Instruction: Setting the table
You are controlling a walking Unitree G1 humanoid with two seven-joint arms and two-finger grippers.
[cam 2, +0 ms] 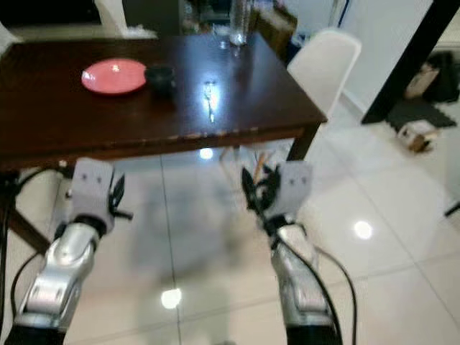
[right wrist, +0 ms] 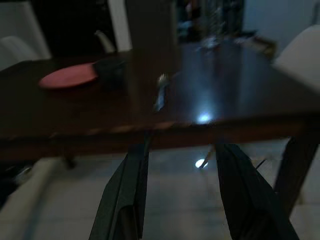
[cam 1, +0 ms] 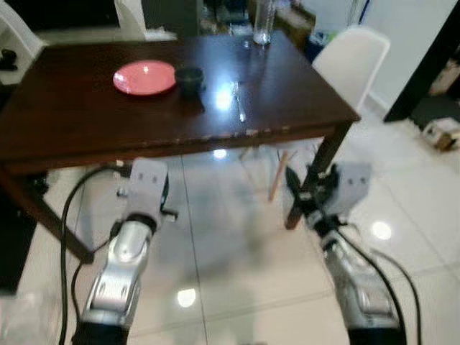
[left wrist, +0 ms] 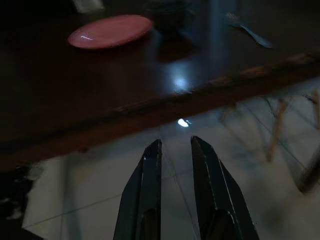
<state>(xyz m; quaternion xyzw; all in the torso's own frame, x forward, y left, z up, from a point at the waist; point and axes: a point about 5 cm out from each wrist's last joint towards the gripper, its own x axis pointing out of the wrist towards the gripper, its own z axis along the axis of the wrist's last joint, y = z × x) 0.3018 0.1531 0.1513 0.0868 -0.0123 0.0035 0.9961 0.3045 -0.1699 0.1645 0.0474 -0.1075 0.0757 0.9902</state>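
Dark wooden table (cam 1: pixel 86 122) stands ahead of the robot on a glossy white tile floor (cam 1: pixel 230 244). Going left to right on the tabletop: a pink plate (cam 1: pixel 144 77), nothing on it that can be made out; just beside it on the right, touching or nearly touching its rim, a small dark cup (cam 1: pixel 190 77), inside too dark to tell; then a piece of silver cutlery (cam 1: pixel 238 100), lying near the front edge, half lost in glare, looks like a fork in the left wrist view (left wrist: pixel 248 32) but blurred. At the far edge a clear glass or bottle (cam 1: pixel 263 21), top cut off by the frame, contents not readable. A white chair (cam 1: pixel 351 61) sits at the table's right side, partly hidden behind the corner. Another white chair (cam 1: pixel 14 32) at the far left is cut off. Clutter beyond the table is too blurred to name.

Left gripper (left wrist: pixel 175 150) hangs low in front of the table edge, over the floor, fingers nearly together with a narrow gap, holding nothing. A black cable (cam 1: pixel 72 208) loops beside the left arm. Right gripper (right wrist: pixel 180 152) is also low in front of the table edge near the right leg, fingers spread well apart, holding nothing. Both grippers are well apart from the plate, cup and cutlery.
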